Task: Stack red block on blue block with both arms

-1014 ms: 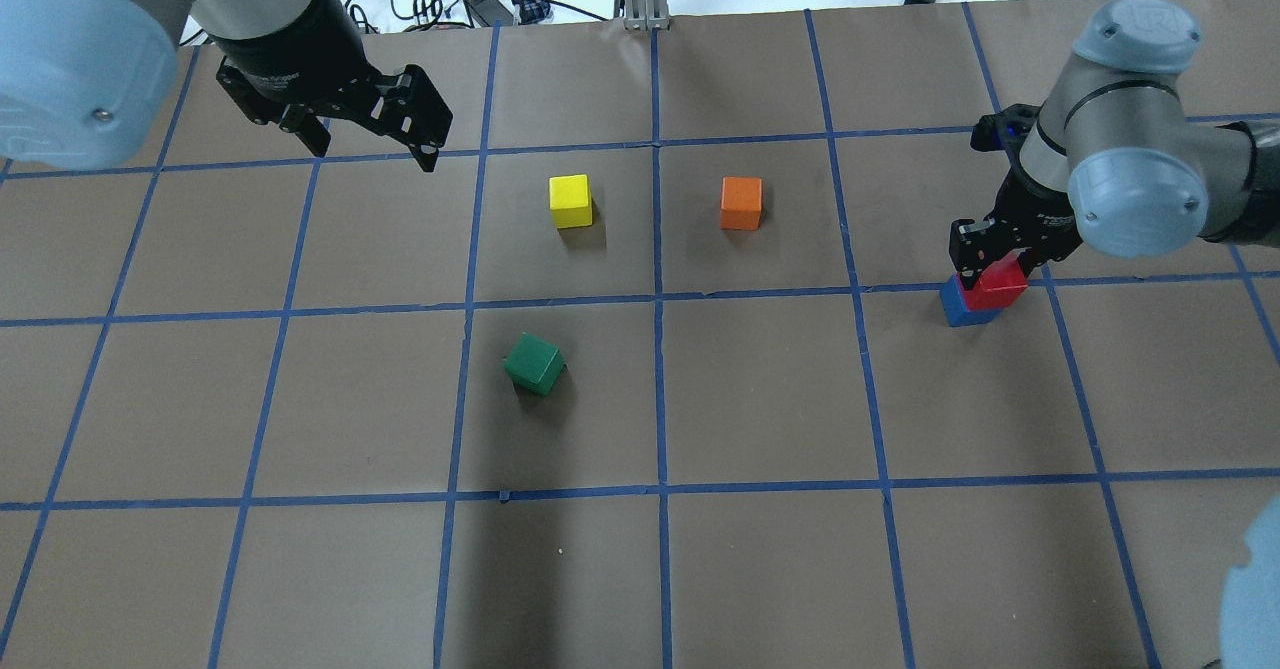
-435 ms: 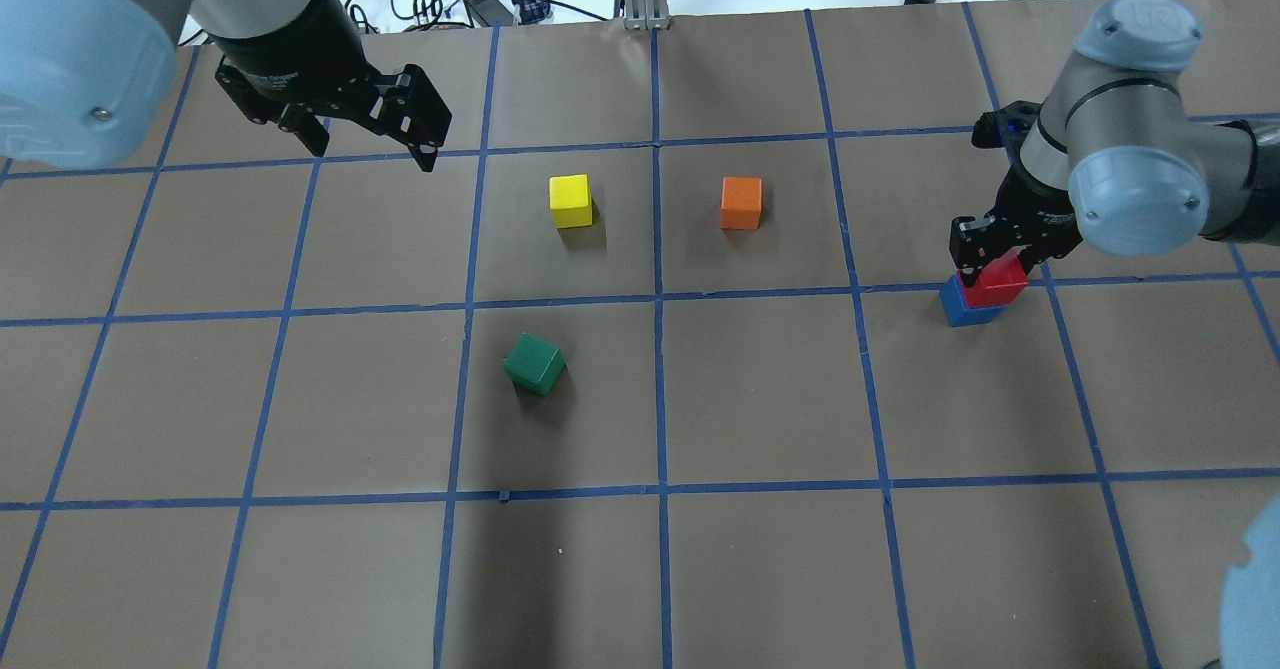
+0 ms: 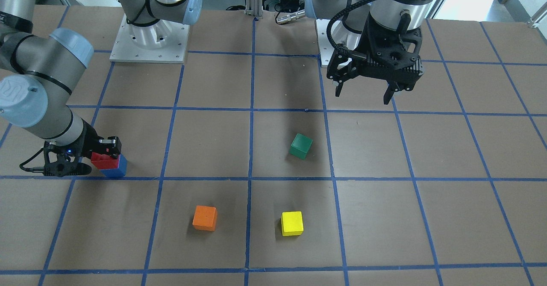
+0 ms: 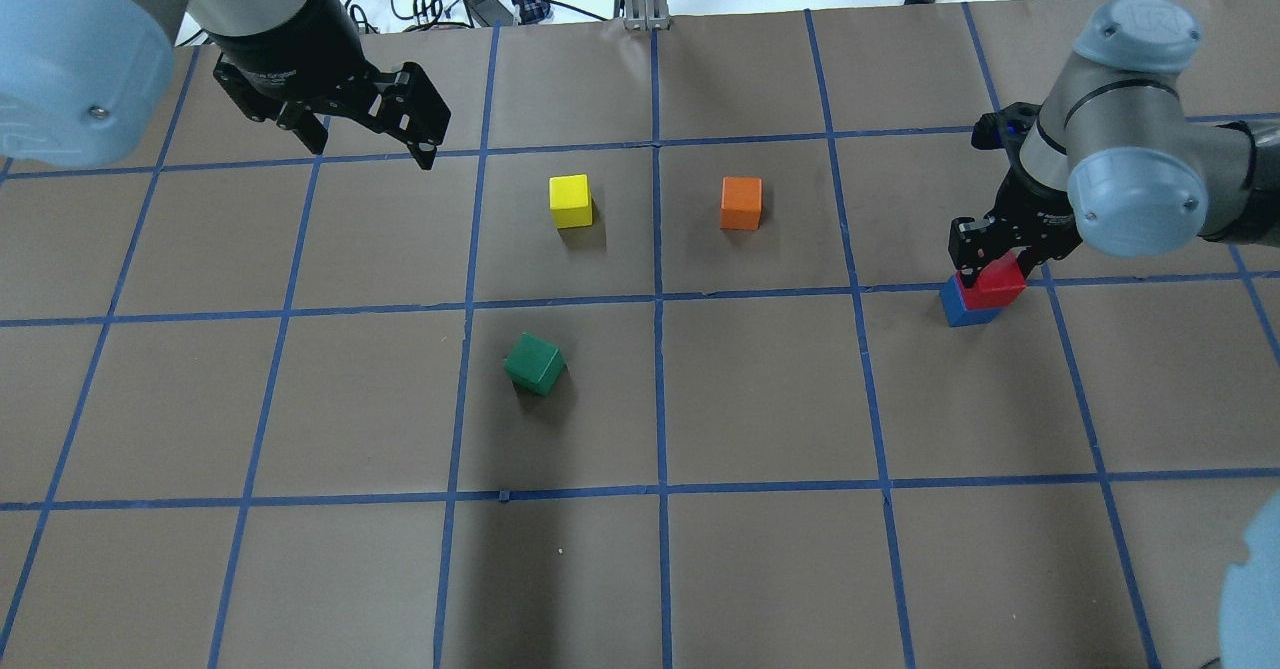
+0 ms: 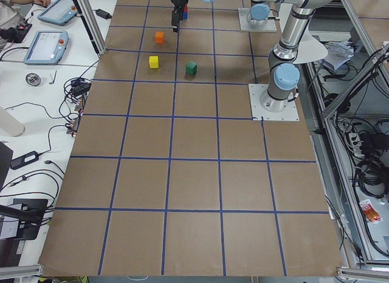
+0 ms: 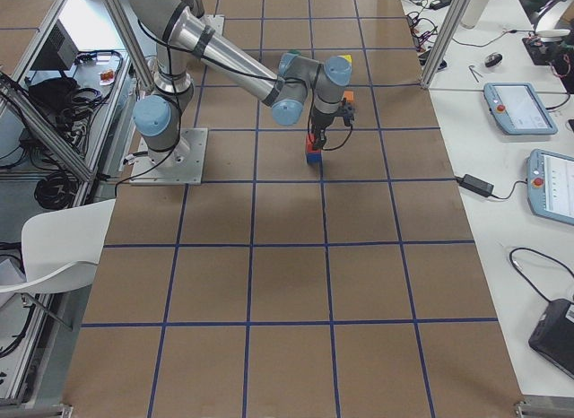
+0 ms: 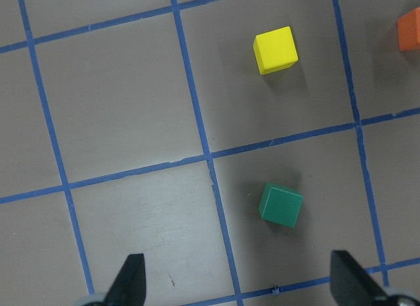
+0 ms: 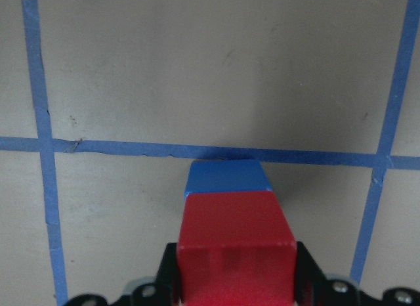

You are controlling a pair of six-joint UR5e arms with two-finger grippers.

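The red block sits on top of the blue block at the right of the table, offset slightly to one side. My right gripper is shut on the red block, a finger against each side, as the right wrist view shows: the red block over the blue block. In the front view the red block and the blue block are at the left. My left gripper hovers open and empty at the far left, well away; it also shows in the front view.
A yellow cube and an orange cube stand in the middle far row. A green cube lies turned, nearer the robot. The brown table has a blue tape grid. Cables lie beyond the far edge.
My right gripper has not moved, and the red block is in the same place on the blue block. The left arm has hardly moved.
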